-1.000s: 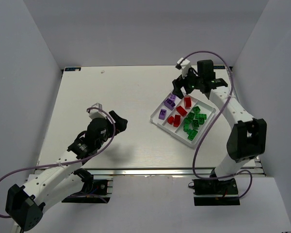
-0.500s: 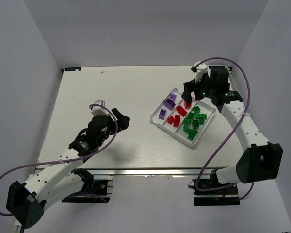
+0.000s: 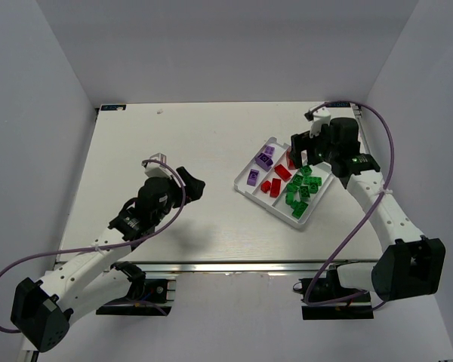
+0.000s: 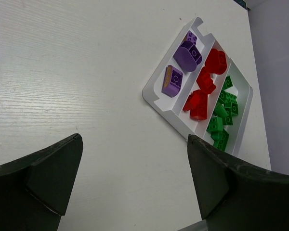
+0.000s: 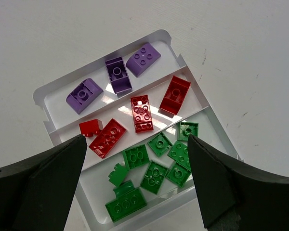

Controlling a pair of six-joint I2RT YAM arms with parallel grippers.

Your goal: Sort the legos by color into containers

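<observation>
Both our hands gape wide, empty: left hand (image 4: 133, 139) over the tabletop (image 3: 174, 143), right hand (image 5: 137, 139) above the white tray (image 5: 55, 106), whose three compartments hold purple legos (image 5: 116, 74), red legos (image 5: 142, 113) and green legos (image 5: 154, 175) separately.

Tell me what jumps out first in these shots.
On the right of the table, the white tray holds purple bricks, red bricks and green bricks, one colour per compartment. The right gripper hangs open above it. The left gripper is open over the table, left of the tray.
</observation>
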